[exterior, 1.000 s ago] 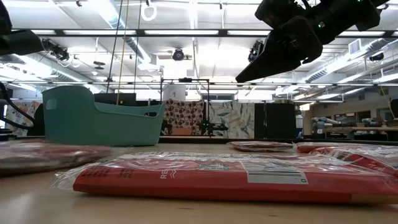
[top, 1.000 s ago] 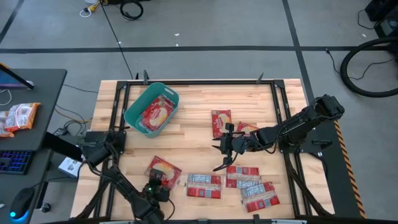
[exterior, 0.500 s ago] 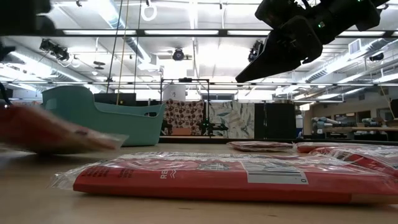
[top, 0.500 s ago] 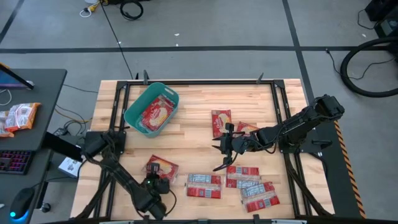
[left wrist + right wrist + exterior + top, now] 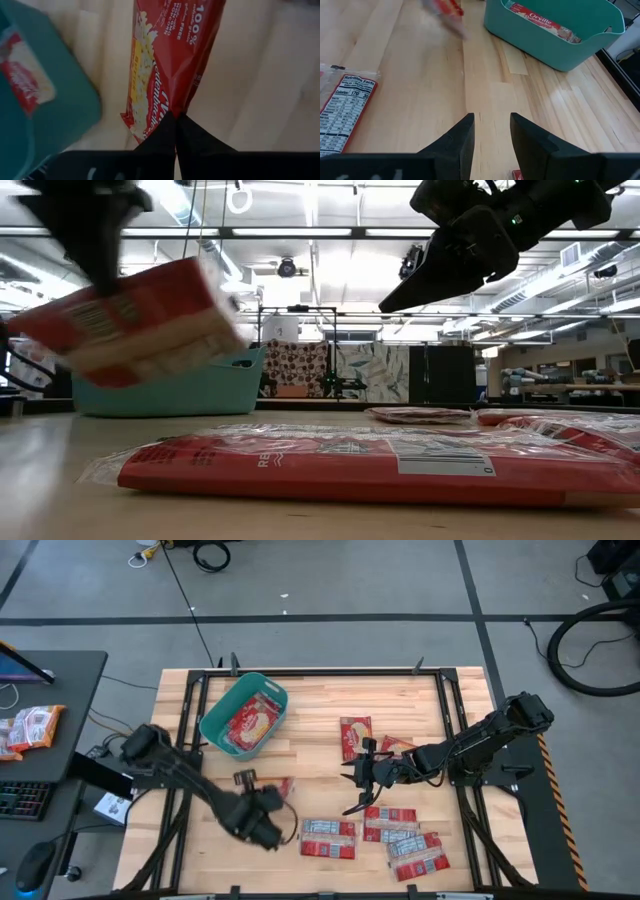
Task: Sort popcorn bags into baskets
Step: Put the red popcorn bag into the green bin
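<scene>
So the left pincer [image 5: 175, 127] has its fingers pinched tight on the edge of one red popcorn bag [image 5: 172, 55], and that bag is up off the worktop [image 5: 310, 755], hanging tilted in the air just short of the teal basket [image 5: 243, 716]. From the low camera the held bag [image 5: 135, 320] shows big and blurry in front of the basket [image 5: 165, 385].

The basket sits toward the far left part of the worktop and already has a bag in it [image 5: 252, 722], picture side up.

The right pincer [image 5: 490, 132] is hovering over the middle of the worktop with its fingers a bit apart and nothing between them.

The rest of the bags are lying flat: two near the right pincer [image 5: 356, 735], and a cluster along the near edge [image 5: 328, 837], several with the label panel showing.

An orange-white packet [image 5: 28, 727] sits on the side desk off to the left.
</scene>
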